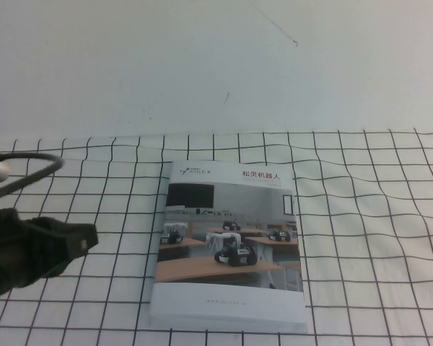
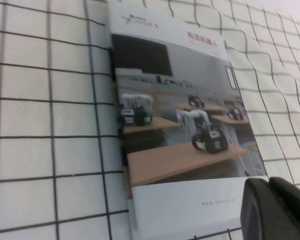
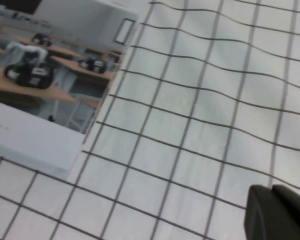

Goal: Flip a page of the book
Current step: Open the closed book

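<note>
Book: the book [image 1: 229, 249] is lying closed at the centre of the gridded tabletop [image 1: 375, 216], its cover page [image 1: 231, 234] facing up, unturned.
Left claw: the left claw [image 1: 83, 239] is hovering at the book's nine o'clock, apart from it; whether its tips are together, I cannot tell.
Right claw: the right claw [image 3: 280, 212] is pressed together, holding nothing, at the book's three o'clock, already moving.
Views: only the right wrist view is showing the right claw; the high view is missing it.

The left gripper [image 1: 86, 238] hangs high on the robot's left side, its fingers pressed together. The right gripper [image 3: 277, 212] is shut too, its dark fingers side by side.
</note>
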### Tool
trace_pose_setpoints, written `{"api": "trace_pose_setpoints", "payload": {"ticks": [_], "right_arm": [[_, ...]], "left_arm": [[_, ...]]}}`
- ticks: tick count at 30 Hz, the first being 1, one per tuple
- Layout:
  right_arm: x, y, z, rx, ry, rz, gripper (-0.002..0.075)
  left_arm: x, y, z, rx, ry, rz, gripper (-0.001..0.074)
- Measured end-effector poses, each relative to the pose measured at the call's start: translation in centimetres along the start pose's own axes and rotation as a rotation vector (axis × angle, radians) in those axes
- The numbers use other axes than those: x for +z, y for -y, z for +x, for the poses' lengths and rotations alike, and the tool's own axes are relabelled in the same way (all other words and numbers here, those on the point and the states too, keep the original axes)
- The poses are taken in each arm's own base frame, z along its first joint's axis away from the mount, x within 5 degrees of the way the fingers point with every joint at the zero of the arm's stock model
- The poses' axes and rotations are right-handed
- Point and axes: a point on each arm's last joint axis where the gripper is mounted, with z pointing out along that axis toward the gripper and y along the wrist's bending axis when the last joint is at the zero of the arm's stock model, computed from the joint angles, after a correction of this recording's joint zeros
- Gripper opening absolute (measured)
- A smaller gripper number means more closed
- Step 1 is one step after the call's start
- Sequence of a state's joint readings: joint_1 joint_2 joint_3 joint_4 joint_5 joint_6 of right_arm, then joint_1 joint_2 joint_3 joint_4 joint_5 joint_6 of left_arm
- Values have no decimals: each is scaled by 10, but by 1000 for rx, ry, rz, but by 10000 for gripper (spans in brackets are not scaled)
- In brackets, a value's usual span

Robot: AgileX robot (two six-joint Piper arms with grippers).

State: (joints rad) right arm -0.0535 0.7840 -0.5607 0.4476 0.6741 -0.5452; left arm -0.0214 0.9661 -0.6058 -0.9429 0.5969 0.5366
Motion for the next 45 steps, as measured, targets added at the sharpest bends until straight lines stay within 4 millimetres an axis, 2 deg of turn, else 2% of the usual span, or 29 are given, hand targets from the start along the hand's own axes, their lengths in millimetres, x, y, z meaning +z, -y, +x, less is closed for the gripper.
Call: {"api": "trace_pose_setpoints", "payload": {"ticks": [7,12,16,22,27,31,34,39,41,45], "right_arm": [[36,-4,-13,-17,-19,-209,-2],[71,-7,-13,-14,-99,-319,-2],[93,-14,-7,-39,-176,-369,-1],[118,-29,-6,-89,-245,-413,-1],[135,-33,-25,-85,-219,-409,-1],[150,-32,-40,-53,-211,-414,8],[161,-32,-52,-31,-220,-444,70],[181,-36,-67,21,-226,-505,290],[189,-37,-69,34,-235,-517,351],[207,-43,-71,39,-259,-534,398]], "left_arm": [[57,-12,-19,16,-97,15,-3],[93,2,-22,95,-146,28,-3],[120,4,-21,120,-184,11,-3],[163,-10,-12,113,-249,-53,-3],[190,-24,-6,96,-296,-90,-3],[204,-32,3,82,-339,-107,-3],[209,-36,6,76,-354,-116,-3],[210,-36,5,80,-351,-115,-3],[210,-36,5,80,-351,-115,-3],[207,-34,3,83,-342,-111,-3]]}}
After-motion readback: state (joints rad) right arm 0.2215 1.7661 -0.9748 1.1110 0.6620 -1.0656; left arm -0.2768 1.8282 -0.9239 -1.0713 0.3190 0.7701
